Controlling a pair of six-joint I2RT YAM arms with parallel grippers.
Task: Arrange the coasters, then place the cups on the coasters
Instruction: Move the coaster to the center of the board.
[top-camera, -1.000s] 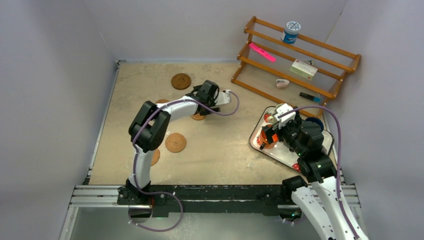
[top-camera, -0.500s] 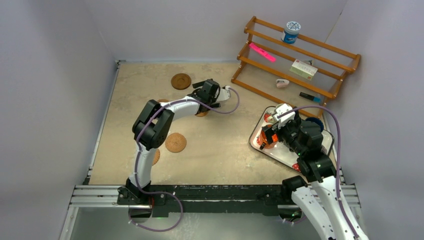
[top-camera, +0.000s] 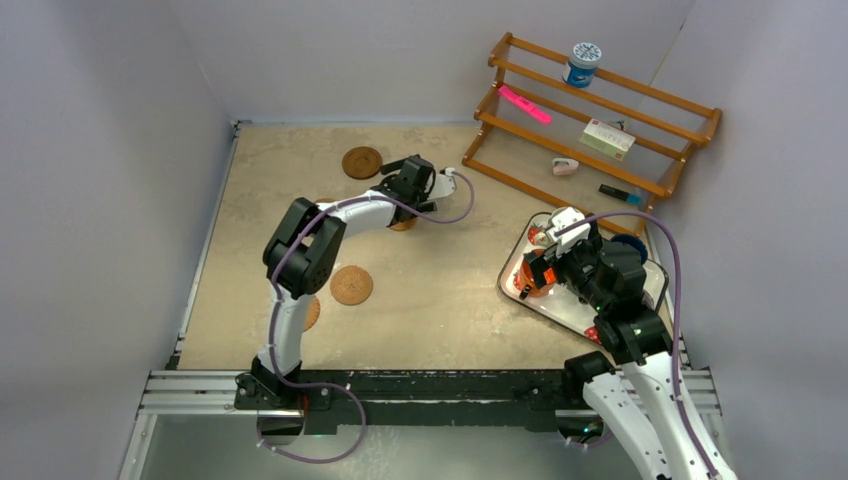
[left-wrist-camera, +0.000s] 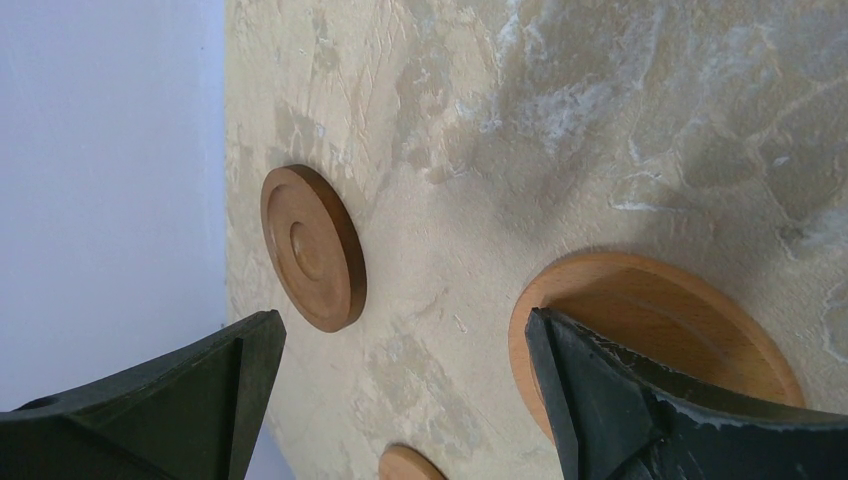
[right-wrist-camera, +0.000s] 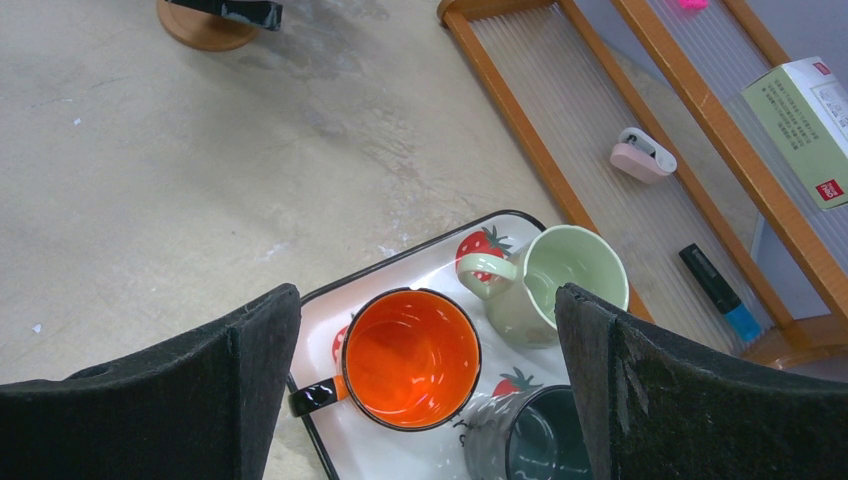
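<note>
Left end effector (left-wrist-camera: 395, 340), wide and empty, is hovering beside a coaster (left-wrist-camera: 650, 310) at lower right, mid-arranging; next needs a square grasp.

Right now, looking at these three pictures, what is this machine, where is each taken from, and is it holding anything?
Two robot arms stand at the near edge of a table. The wide picture looks down from above; the other two come from cameras on the wrists, whose black jaws frame each view. The left gripper hangs open over brown coasters; the right gripper hangs open over a tray of cups. A wooden rack with small items stands at the back right. Neither holds anything.
</note>
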